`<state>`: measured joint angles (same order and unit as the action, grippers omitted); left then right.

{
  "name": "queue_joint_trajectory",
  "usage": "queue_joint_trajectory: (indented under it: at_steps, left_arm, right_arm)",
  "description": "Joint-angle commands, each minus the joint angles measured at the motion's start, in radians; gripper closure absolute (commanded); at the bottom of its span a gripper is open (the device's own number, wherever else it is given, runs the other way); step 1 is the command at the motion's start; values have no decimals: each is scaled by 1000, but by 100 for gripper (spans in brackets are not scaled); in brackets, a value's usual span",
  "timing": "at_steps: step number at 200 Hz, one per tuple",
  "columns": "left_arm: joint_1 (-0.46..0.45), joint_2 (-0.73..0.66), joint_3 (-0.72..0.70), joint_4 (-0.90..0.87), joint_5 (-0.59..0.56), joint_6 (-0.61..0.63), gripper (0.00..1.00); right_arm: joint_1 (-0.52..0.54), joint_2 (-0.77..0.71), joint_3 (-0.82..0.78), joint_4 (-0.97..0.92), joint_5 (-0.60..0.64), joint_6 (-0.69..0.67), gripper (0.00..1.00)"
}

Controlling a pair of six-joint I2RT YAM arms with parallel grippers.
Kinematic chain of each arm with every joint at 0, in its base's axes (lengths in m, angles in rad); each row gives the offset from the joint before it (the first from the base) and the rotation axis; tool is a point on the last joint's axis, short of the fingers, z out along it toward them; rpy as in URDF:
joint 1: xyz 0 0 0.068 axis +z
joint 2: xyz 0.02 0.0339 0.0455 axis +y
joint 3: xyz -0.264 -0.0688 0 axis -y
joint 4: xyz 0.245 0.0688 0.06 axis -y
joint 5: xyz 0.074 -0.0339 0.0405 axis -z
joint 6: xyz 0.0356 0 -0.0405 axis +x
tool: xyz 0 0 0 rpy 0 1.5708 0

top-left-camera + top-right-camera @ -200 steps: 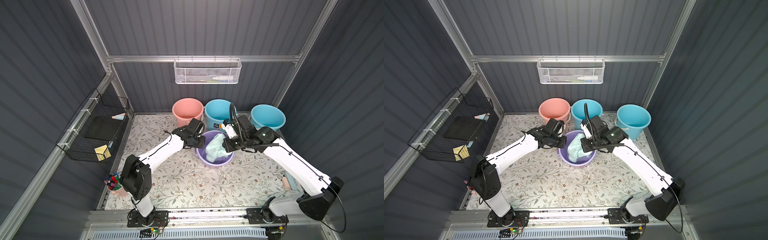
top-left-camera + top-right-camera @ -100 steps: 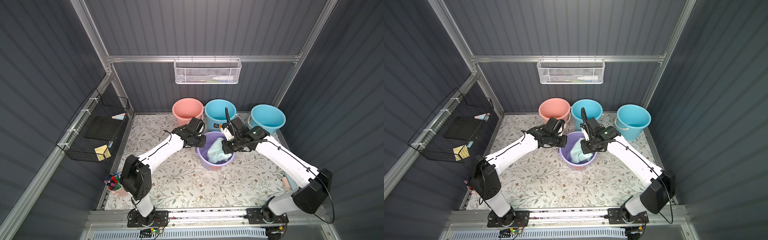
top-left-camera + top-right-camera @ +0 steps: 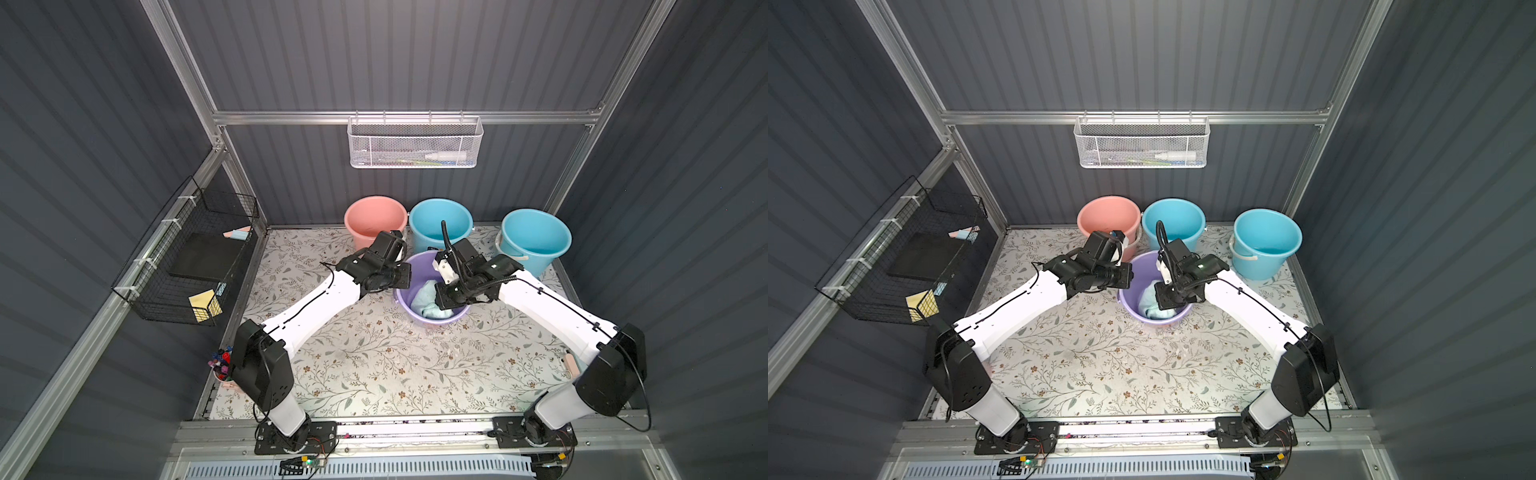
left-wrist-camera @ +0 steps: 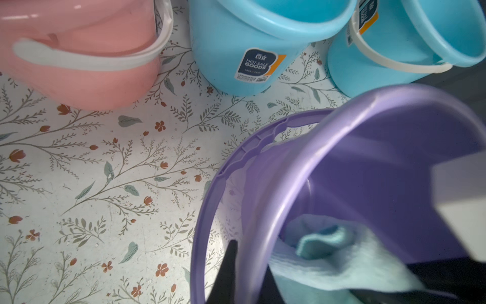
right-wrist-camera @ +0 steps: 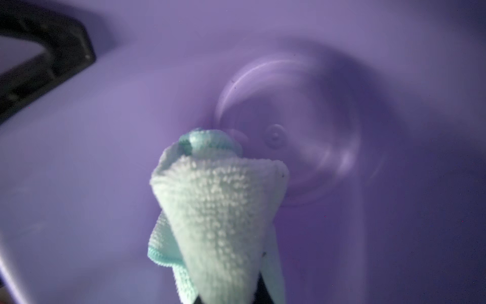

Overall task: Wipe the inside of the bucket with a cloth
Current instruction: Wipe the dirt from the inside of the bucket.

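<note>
Purple bucket (image 3: 417,272) at mid-table, just near of the pink bucket (image 3: 374,216) and blue buckets (image 3: 440,216) lining the far wall, the cloth (image 3: 426,301) bunched inside. My left gripper (image 3: 402,277) clamps its left rim, steadying it; my right gripper (image 3: 444,297) pinches the cloth, deep inside. Wiping looks under way; next, I judge, a firm sweep round wall and base

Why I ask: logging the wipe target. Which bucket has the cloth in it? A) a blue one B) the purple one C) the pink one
B: the light teal cloth sits inside the purple bucket, gripped by the right claw.
</note>
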<state>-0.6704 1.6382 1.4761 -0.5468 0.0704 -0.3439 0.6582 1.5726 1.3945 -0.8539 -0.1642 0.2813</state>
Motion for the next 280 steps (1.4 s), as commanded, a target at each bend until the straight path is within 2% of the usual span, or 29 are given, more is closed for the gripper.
queue_joint_trajectory:
  at_steps: [1,55,96,130,152,175,211,253,280]
  left_arm:
    - [-13,-46,-15,78,-1,-38,100]
    - [-33,-41,-30,95,-2,-40,100]
    - [-42,-28,-52,99,16,-40,100]
    - [-55,-24,-97,91,21,-41,100]
    - [-60,-25,-109,68,-6,-43,100]
    - [-67,-23,-111,25,-63,-41,100]
    - [-72,-32,-114,-12,-165,-49,100]
    - [-82,-58,-110,-21,-262,-64,100]
    - [-87,-78,-117,-15,-295,-73,100]
  right_arm:
    - [2,56,-2,62,-70,6,100]
    - [11,171,-15,156,-53,21,100]
    - [11,188,-76,321,44,13,100]
    - [11,134,-204,551,193,-88,100]
    - [11,105,-246,590,331,-177,100]
    - [11,84,-258,533,441,-277,100]
    - [12,76,-234,308,469,-406,100]
    - [14,116,-186,51,321,-470,100]
    - [15,165,-142,-60,145,-447,100]
